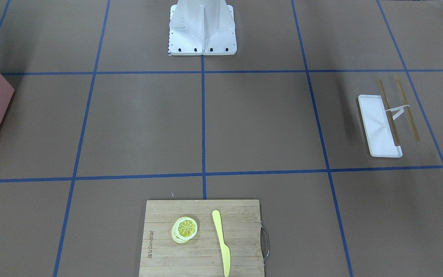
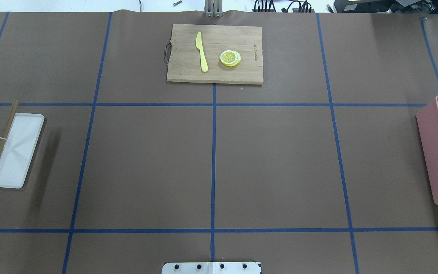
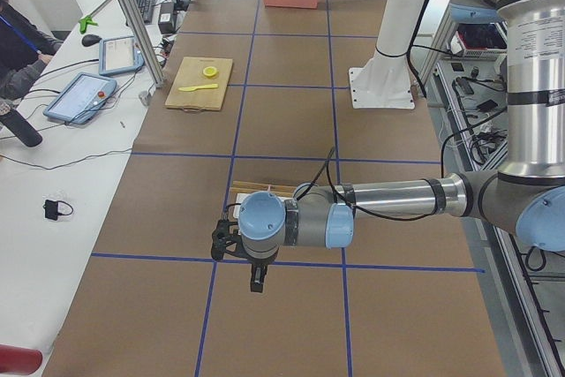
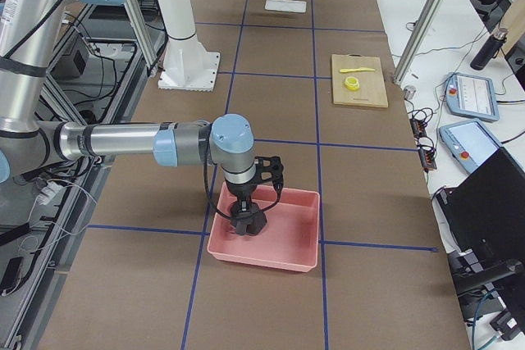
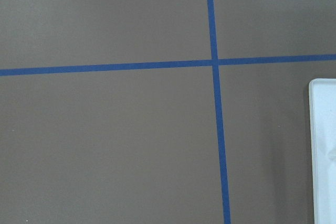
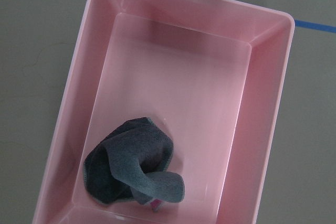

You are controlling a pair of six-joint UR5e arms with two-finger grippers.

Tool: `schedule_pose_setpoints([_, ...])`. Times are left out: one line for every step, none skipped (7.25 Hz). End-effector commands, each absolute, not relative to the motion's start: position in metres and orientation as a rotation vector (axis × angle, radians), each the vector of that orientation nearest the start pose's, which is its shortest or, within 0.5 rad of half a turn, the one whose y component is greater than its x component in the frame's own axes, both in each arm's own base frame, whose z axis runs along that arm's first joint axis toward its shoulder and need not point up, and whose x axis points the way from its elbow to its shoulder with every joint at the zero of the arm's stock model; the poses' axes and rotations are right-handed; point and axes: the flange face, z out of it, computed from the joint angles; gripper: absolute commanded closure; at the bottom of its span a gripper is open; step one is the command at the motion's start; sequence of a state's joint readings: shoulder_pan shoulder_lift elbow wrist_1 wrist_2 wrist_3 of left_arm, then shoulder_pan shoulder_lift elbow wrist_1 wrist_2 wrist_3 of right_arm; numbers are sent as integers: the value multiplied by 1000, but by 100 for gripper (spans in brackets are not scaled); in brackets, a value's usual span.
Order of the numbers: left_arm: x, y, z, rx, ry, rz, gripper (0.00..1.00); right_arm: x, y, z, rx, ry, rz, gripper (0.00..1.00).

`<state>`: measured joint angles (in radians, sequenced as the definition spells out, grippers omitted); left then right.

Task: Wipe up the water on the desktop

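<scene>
The brown desktop [image 2: 280, 163] with blue tape lines fills the overhead view; I see no water on it. A dark grey cloth [image 6: 131, 161] lies crumpled in a pink bin [image 6: 173, 93] at the robot's right end of the table [image 2: 437, 152]. My right gripper [image 4: 246, 223] hangs over that bin, just above the cloth; I cannot tell whether it is open or shut. My left gripper [image 3: 256, 278] hovers over bare desktop beside a white tray [image 5: 323, 150]; I cannot tell its state either.
The white tray [image 2: 15, 150] with two bamboo sticks [image 2: 2, 139] lies at the robot's left end. A bamboo cutting board [image 2: 215, 53] at the far edge holds a yellow knife [image 2: 202, 51] and lemon slices [image 2: 230, 58]. The white foot of a stand is at the middle of the near edge.
</scene>
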<state>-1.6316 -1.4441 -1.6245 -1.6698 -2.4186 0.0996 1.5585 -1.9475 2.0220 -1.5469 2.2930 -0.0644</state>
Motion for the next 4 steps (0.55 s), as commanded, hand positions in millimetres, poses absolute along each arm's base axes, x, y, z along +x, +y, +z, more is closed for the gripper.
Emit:
schedule_pose_setpoints([-65, -437, 677, 66, 826, 109, 2, 63, -341, 597, 95, -717, -102, 0])
schedule_pose_setpoints([-69, -434, 682, 76, 807, 137, 2, 65, -341, 606, 69, -694, -93, 0])
schedule_pose_setpoints([-70, -435, 681, 81, 807, 144, 2, 65, -342, 608, 64, -680, -95, 0])
schedule_pose_setpoints([-72, -434, 681, 72, 807, 134, 2, 66, -343, 611, 58, -666, -94, 0])
